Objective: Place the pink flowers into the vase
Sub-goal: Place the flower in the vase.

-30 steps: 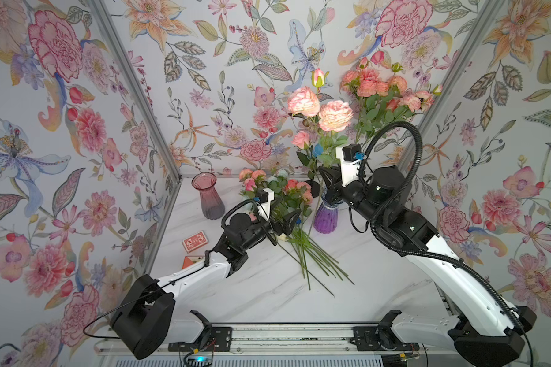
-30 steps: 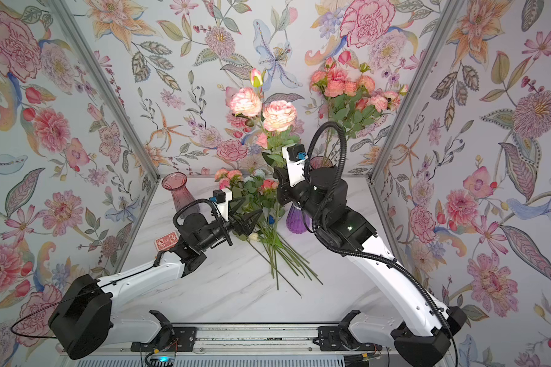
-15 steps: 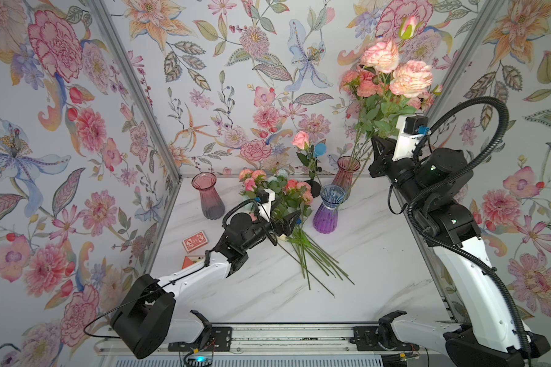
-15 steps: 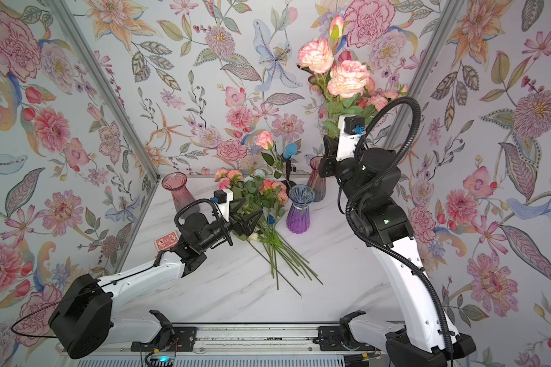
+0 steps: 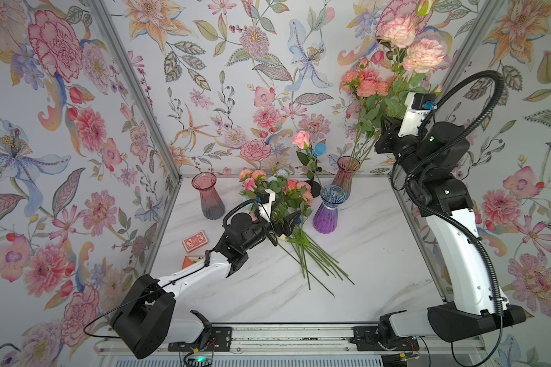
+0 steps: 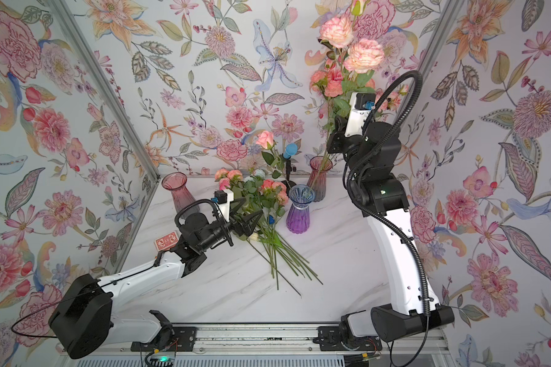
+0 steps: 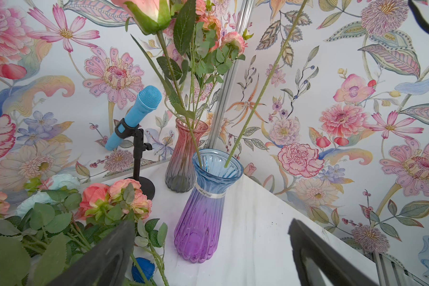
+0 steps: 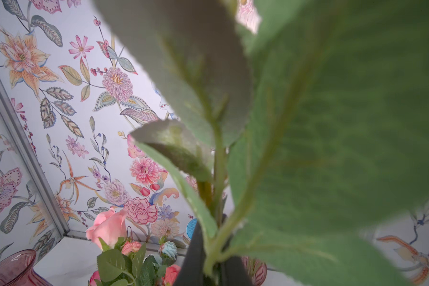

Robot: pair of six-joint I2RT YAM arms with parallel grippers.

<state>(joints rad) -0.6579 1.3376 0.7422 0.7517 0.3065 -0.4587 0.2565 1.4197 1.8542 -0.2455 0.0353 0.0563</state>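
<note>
Right hand [image 5: 385, 126] clamped on leafy stem of pink flowers [image 5: 407, 44], held high over rear pink vase [image 5: 346, 173]; left hand [image 6: 246, 212] spread apart above more pink flowers [image 5: 296, 190] lying on surface [image 5: 363, 270]; blue-purple vase [image 5: 327, 211] just beside them

The white marble-veined desk [image 5: 363, 254] looks smooth, with a soft sheen. The ribbed blue-to-purple glass vase [image 7: 201, 218] and the ribbed pink-to-grey glass vase [image 7: 183, 158] are glossy and translucent. The pink fabric flowers [image 5: 422, 55] have matt, fuzzy leaves [image 8: 332, 123]. The grey corner posts [image 5: 137, 92] look like brushed metal.
</note>
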